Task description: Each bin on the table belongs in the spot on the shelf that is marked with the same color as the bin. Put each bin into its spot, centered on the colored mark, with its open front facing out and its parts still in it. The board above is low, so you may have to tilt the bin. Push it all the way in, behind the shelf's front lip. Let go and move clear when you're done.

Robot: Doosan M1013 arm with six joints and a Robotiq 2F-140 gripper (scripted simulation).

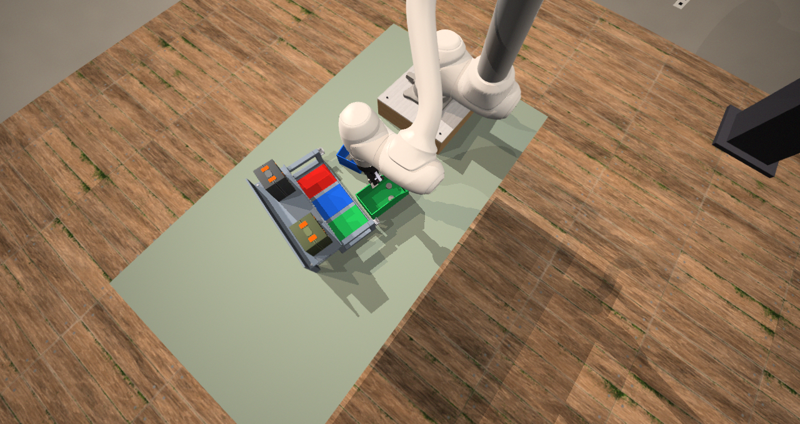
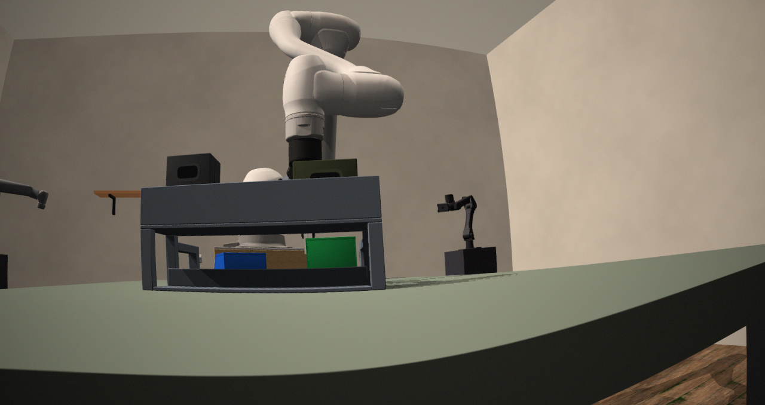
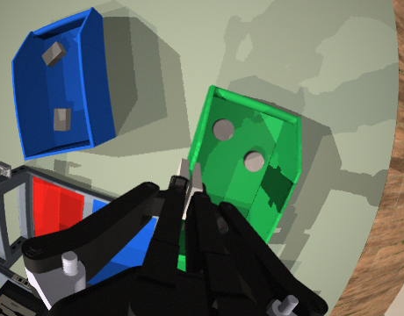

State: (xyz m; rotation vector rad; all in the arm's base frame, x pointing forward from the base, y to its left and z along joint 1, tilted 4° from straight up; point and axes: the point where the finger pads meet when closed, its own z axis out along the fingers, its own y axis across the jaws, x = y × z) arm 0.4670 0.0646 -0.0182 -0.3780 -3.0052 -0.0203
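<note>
The green bin (image 1: 382,197) stands on the table just in front of the grey shelf (image 1: 313,209), with two round grey parts in it; it also shows in the wrist view (image 3: 249,164) and behind the shelf in the exterior view (image 2: 331,251). My gripper (image 3: 187,173) points down and is shut on the green bin's thin side wall on the side facing the blue bin. The blue bin (image 3: 64,84) with two grey blocks stands apart to the left, partly hidden by the arm in the top view (image 1: 347,158). The shelf floor carries a red mark (image 1: 316,179), a blue mark (image 1: 332,200) and a green mark (image 1: 347,221).
A black box (image 1: 274,178) and an olive box (image 1: 310,234) sit on the shelf's top board. The arm's base plate (image 1: 425,113) lies behind the bins. The shelf's front lip (image 2: 267,278) runs low along its open side.
</note>
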